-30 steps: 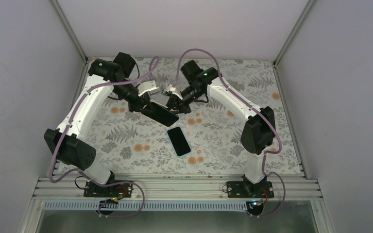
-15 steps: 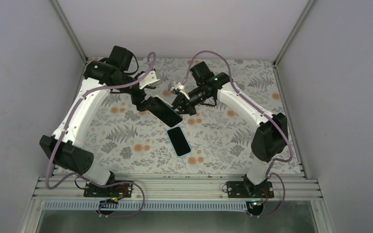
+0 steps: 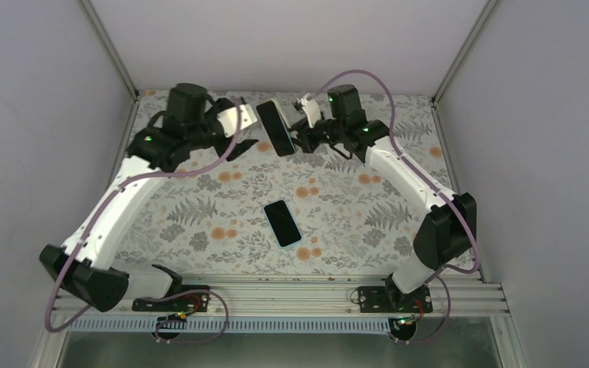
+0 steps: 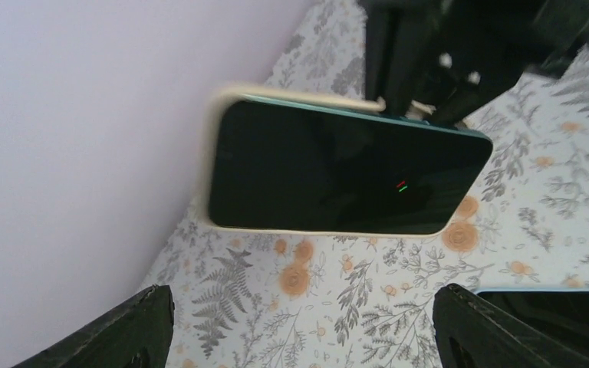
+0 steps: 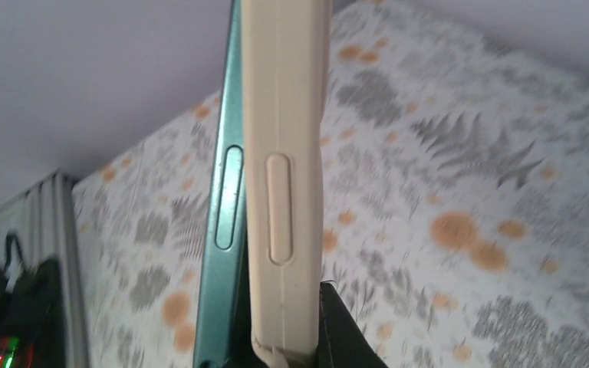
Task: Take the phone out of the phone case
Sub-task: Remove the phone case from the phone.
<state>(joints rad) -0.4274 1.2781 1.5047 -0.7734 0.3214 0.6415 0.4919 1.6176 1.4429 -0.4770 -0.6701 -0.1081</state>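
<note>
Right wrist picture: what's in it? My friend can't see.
A teal phone, seen edge-on, sits partly out of its cream case, pinched at the bottom by the right end effector. A flowery tablecloth lies behind.

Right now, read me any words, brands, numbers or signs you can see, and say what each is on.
No readable text in any view.
On the phone: screen dark, only a small red mark and a green one, not letters.
On the phone case: plain beige edge, no print.
On the second phone, lying flat: screen dark, blank.
</note>
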